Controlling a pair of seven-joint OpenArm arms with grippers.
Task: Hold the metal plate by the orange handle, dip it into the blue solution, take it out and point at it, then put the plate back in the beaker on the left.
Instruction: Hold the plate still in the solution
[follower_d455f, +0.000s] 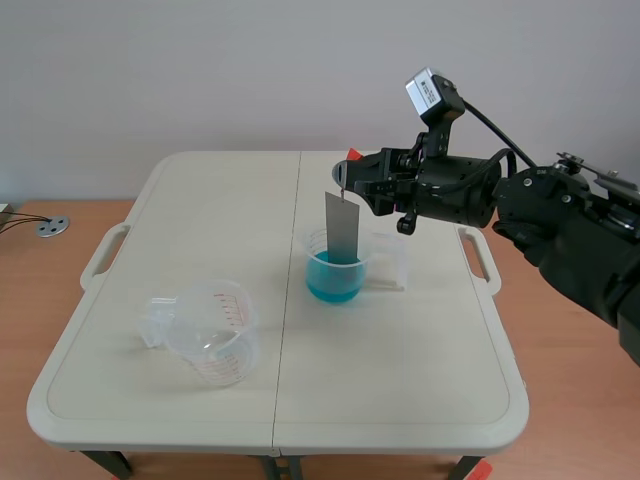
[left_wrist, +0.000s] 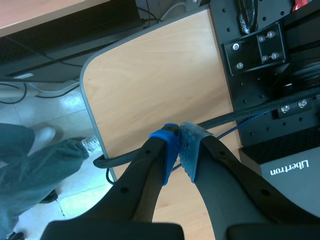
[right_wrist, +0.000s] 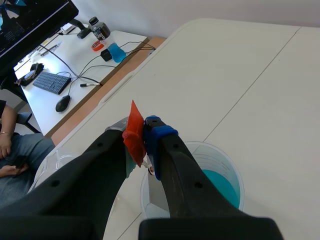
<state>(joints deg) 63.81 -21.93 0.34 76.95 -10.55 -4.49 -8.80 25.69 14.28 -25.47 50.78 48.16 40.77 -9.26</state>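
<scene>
Desk: we see a cream folding desk (follower_d455f: 420, 360) against a pale wall.
Plate: the flat grey metal plate (follower_d455f: 341, 228) hangs upright with its lower end inside the clear plastic beaker (follower_d455f: 335, 288) of blue solution (right_wrist: 220, 182). It is at or just in the liquid; we cannot tell which.
Handle: the orange handle (right_wrist: 134, 132) is clamped in the right pincer (right_wrist: 145, 137), above that beaker.
Left beaker: the empty clear measuring beaker (follower_d455f: 205, 340) stands well apart, toward the desk's left.
Other arm: the left pincer (left_wrist: 179, 145) has its pads pressed together on nothing, off the desk.
Progress: we judge the grasp done and the dip in hand. Lifting out, pointing and returning the plate to the left beaker remain.
</scene>
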